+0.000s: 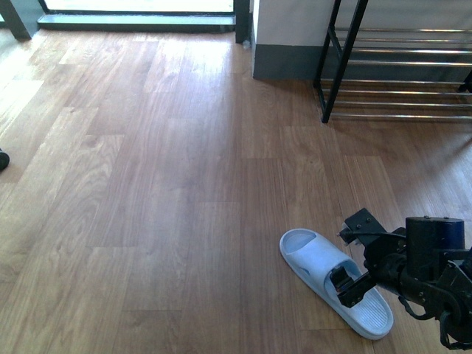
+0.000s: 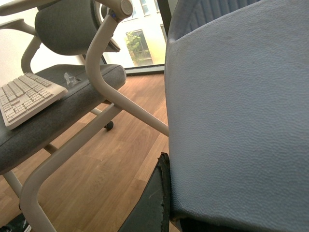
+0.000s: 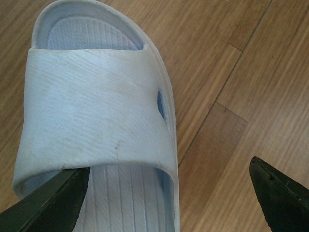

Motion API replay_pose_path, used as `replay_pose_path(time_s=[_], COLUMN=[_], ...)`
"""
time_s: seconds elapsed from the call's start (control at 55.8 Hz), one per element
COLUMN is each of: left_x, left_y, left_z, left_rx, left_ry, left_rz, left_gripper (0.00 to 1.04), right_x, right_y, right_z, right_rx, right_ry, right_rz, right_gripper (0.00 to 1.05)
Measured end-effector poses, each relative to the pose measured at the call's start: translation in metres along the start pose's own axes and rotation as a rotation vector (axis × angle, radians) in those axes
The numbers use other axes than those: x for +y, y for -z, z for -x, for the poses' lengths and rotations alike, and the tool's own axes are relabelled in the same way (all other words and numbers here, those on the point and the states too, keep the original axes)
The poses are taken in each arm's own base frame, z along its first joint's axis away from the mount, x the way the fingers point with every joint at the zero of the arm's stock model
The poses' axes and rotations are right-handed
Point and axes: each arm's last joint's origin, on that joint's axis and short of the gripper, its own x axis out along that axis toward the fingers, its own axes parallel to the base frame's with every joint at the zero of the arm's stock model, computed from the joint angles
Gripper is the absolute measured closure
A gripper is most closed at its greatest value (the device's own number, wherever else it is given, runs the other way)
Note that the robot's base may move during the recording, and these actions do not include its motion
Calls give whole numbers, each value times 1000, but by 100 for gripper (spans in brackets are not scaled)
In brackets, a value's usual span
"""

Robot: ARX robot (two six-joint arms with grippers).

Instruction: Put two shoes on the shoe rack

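Note:
One shoe is a pale blue slide slipper (image 1: 313, 258) lying flat on the wood floor at the lower right. My right gripper (image 1: 354, 254) hangs open just above it, one finger over its footbed, the other over bare floor beside it. In the right wrist view the slipper's wide strap (image 3: 96, 111) shows large on the left, and the right gripper (image 3: 166, 193) straddles the slipper's edge without touching it. The second shoe shows large in the left wrist view. The shoe rack (image 1: 413, 94), black frame with silver rods, stands at the far right. My left gripper (image 2: 157, 203) is shut, empty, against a grey-blue chair cushion (image 2: 241, 111).
A white wall corner with a grey skirting (image 1: 284, 44) stands left of the rack. A door threshold (image 1: 140, 21) runs along the far edge. A dark object (image 1: 3, 158) pokes in at the left. Beside the left arm stands an office chair (image 2: 120, 101) carrying a keyboard (image 2: 26, 96).

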Motion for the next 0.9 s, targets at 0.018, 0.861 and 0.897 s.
replay_pose_path(time_s=[0.018,0.861,0.897], left_x=[0,0,0], left_y=[0,0,0], left_z=[0,0,0], left_rx=[0,0,0], left_ry=[0,0,0], left_rz=[0,0,0], left_gripper=[103,103,103], right_x=[0,11,11], right_y=[0,8,7], right_z=[-1,-23,-19], right_rx=[0,0,-7], right_ry=[-1,59,63], right_rz=[0,-73,-74], right_gripper=[9,95,100])
